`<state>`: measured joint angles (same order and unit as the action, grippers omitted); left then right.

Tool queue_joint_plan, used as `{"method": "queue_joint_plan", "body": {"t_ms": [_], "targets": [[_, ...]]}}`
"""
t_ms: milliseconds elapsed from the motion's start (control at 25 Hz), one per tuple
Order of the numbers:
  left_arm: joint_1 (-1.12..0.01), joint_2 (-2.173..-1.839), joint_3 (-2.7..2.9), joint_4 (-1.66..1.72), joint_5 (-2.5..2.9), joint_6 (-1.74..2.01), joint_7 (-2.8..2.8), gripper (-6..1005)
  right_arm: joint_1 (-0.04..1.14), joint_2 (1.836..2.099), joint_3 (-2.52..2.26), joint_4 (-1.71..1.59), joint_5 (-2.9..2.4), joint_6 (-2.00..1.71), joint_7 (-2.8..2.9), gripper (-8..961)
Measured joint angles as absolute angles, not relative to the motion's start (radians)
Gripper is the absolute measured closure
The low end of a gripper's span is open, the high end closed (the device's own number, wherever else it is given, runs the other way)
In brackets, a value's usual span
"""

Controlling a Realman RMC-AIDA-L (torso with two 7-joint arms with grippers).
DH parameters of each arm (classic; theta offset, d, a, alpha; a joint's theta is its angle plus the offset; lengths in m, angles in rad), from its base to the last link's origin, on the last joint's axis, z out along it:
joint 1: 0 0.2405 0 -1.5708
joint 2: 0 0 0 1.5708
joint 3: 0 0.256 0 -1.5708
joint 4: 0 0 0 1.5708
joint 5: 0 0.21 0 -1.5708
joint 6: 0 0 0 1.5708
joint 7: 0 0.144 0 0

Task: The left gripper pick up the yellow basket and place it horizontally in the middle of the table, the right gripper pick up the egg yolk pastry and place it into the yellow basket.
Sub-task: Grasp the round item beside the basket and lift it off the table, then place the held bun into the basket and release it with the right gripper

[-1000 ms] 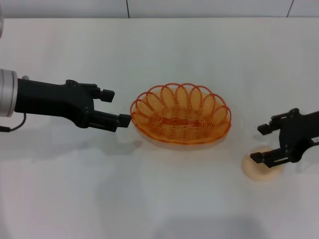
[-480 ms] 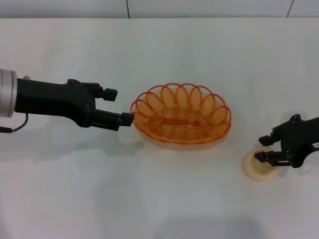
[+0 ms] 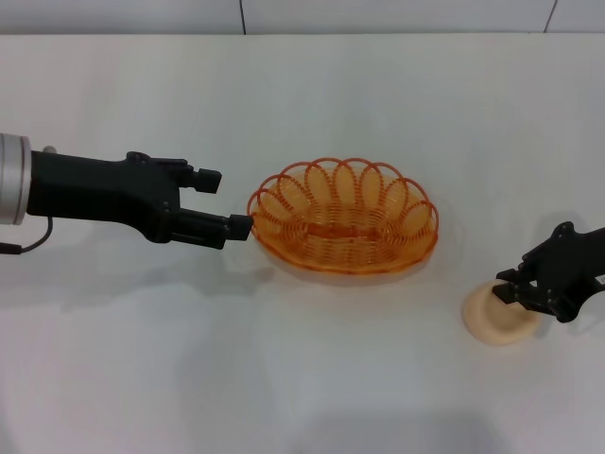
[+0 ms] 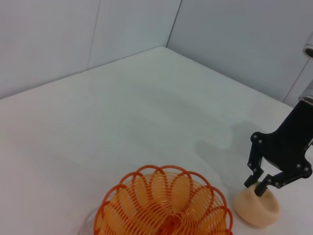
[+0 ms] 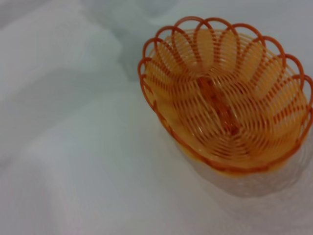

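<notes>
The yellow basket [image 3: 343, 227] lies lengthwise across the middle of the white table [image 3: 312, 95], empty. It also shows in the left wrist view [image 4: 164, 208] and the right wrist view [image 5: 227, 98]. My left gripper [image 3: 224, 201] is open just left of the basket, its near fingertip at the rim. The egg yolk pastry [image 3: 496, 320] rests on the table right of the basket. My right gripper [image 3: 515, 284] is down on the pastry's top right edge, fingers drawn close and pinching it. The left wrist view shows this gripper [image 4: 256, 185] on the pastry [image 4: 257, 210].
The table's back edge meets a pale tiled wall [image 3: 378, 14]. A thin black cable [image 3: 24, 241] hangs under the left forearm.
My right gripper has dropped lower and moved right onto the pastry, and its fingers have narrowed from wide open. My left gripper has crept slightly right toward the basket rim.
</notes>
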<state>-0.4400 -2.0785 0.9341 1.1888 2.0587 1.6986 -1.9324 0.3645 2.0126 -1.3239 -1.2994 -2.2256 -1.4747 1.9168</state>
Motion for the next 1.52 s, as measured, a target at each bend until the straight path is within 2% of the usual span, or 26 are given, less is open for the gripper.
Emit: {"method": "queue_joint_plan", "body": {"t_ms": [160,560,880,1520], "targets": [[-0.438,-2.078,0.934,1.188,2.058,1.698,-1.932,109,0.366,2.013,-1.324,-1.298,-2.234,-1.474,1.923,829],[-0.423,-2.071,0.933,1.187,2.046,1.701,-1.924,109,0.354,2.013,-1.332,-1.397,-2.176,-1.535,1.94,912],[-0.392,-2.063,0.919,1.187,2.053,1.701,-1.897,109,0.345,2.014,-1.348,-1.521,-2.09,-1.513,1.998,917],[-0.38,-2.065,0.919,1.188,2.048,1.714,-1.883,110,0.509,2.02,-1.567,-1.394,-2.094,-1.177,2.019,922]]}}
